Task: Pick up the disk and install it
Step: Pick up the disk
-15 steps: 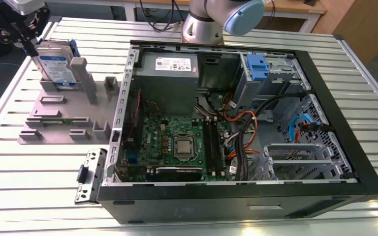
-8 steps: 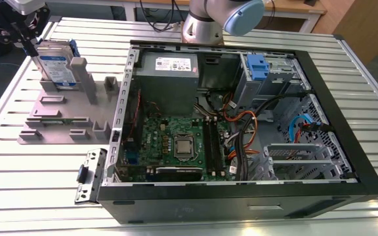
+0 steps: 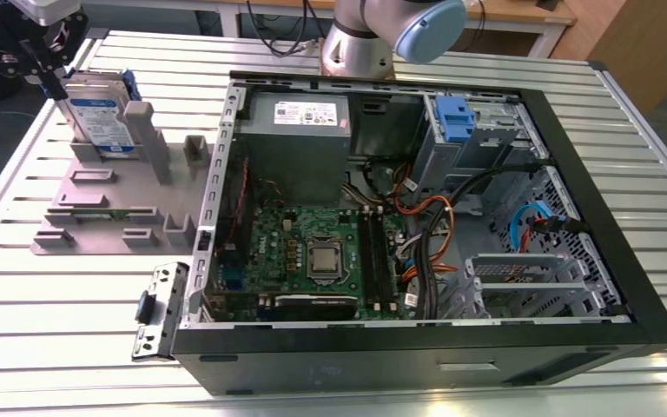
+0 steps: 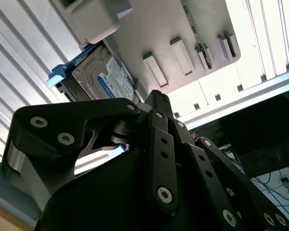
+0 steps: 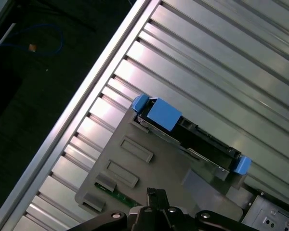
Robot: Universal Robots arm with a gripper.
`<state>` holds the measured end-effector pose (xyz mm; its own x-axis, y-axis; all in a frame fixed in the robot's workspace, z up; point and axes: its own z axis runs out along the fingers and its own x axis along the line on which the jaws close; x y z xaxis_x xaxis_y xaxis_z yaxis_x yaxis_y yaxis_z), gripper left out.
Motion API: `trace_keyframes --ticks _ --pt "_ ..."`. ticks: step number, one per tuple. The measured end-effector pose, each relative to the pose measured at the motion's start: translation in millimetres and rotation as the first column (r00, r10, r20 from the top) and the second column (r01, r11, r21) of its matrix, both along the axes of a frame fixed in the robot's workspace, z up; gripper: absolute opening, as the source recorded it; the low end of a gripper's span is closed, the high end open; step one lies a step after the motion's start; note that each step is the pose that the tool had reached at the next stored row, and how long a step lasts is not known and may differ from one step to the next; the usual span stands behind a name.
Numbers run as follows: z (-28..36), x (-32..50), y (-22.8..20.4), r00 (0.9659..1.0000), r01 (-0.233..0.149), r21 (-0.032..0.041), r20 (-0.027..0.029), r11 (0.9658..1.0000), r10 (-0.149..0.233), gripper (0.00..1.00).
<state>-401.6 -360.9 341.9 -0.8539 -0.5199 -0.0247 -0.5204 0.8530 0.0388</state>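
Observation:
The disk (image 3: 100,120) stands on edge in a slot of the grey holder plate (image 3: 102,204) at the exterior view's left, outside the computer case. It is silver with a white-and-blue label and a blue caddy around it. My black gripper (image 3: 46,76) hangs just above and to the left of the disk's top edge, without lifting it. In the second wrist view the disk's label (image 4: 111,79) shows beyond the gripper (image 4: 156,98). The first wrist view looks down on the disk's top edge (image 5: 185,132), with the gripper (image 5: 156,196) a short way off over the holder plate (image 5: 149,168).
The open computer case (image 3: 571,187) lies on the slatted metal table (image 3: 32,287), with a grey power supply (image 3: 299,117), a blue-handled caddy (image 3: 455,117) and a motherboard (image 3: 322,252) inside. A small metal bracket (image 3: 154,308) lies by the case's front left corner.

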Motion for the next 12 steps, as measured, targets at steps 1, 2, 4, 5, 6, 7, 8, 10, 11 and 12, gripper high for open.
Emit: trace_keyframes --ticks 1,2,4,5,6,7,8,10,11,12 --pt "0.0 0.0 0.0 1.0 -0.002 0.0 0.0 1.0 0.002 0.1" --pt "0.0 0.0 0.0 1.0 -0.004 0.0 0.0 1.0 0.004 0.1" --pt "0.0 0.0 0.0 1.0 -0.008 0.0 0.0 1.0 0.008 0.1" --pt "0.0 0.0 0.0 1.0 -0.01 0.0 0.0 1.0 0.01 0.1" --pt "0.0 0.0 0.0 0.9999 -0.012 0.0 0.0 0.9999 0.012 0.1" --pt "0.0 0.0 0.0 0.9999 -0.014 0.0 0.0 0.9999 0.014 0.1" --pt "0.0 0.0 0.0 0.9999 -0.016 0.0 0.0 0.9999 0.016 0.1" --pt "0.0 0.0 0.0 0.9998 -0.02 0.0 0.0 0.9998 0.02 0.1" --pt "0.0 0.0 0.0 0.9998 -0.022 0.0 0.0 0.9998 0.022 0.1" --pt "0.0 0.0 0.0 0.9997 -0.024 0.0 0.0 0.9997 0.024 0.1"
